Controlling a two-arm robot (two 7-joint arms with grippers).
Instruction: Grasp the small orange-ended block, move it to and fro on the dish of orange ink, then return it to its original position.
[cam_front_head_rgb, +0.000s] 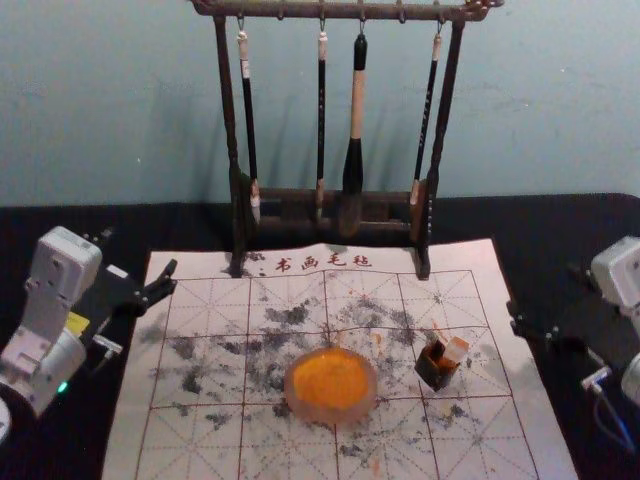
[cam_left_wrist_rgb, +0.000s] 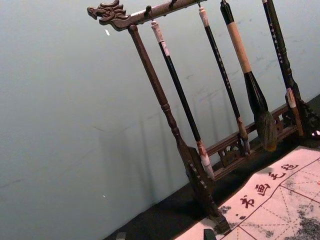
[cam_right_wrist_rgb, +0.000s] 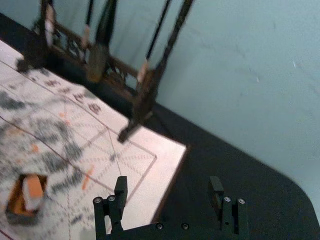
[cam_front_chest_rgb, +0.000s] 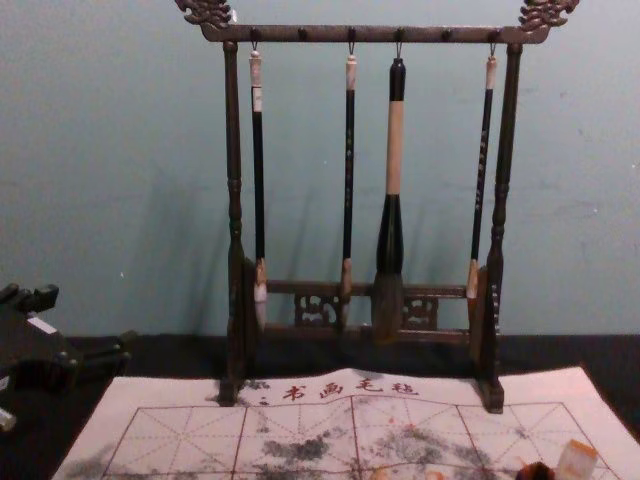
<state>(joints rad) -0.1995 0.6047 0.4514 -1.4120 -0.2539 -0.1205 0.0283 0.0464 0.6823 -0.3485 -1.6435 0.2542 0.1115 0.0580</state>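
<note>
Item, right gripper (cam_front_head_rgb: 544, 292): you have it at the right side of the mat (cam_front_head_rgb: 200, 455), beyond the mat's edge in the head view. In its wrist view you see the fingers standing wide apart, with nothing between them.

Item, left gripper (cam_front_head_rgb: 140, 252): you find it over the mat's far left corner in the head view, its fingertips spread apart and holding nothing.

Item, one small orange-ended block (cam_front_head_rgb: 456, 348): yours to find tilted in a small dark open-topped box (cam_front_head_rgb: 436, 374), orange end up, its upper part standing above the rim. The right wrist view shows you orange staining inside the box.

Item, one round dish (cam_front_head_rgb: 371, 388) of orange ink (cam_front_head_rgb: 330, 380): you have it on the mat, to the left of the box and apart from it.

Item, one dark carved wooden rack (cam_front_chest_rgb: 320, 34): you see it standing at the mat's far edge, four brushes (cam_front_chest_rgb: 395, 150) hanging from its top bar, the thickest third from the left.

Item, the mat itself: gridded, ink-spotted, lettered along its far side, laid for you on a black table (cam_front_head_rgb: 60, 225).
</note>
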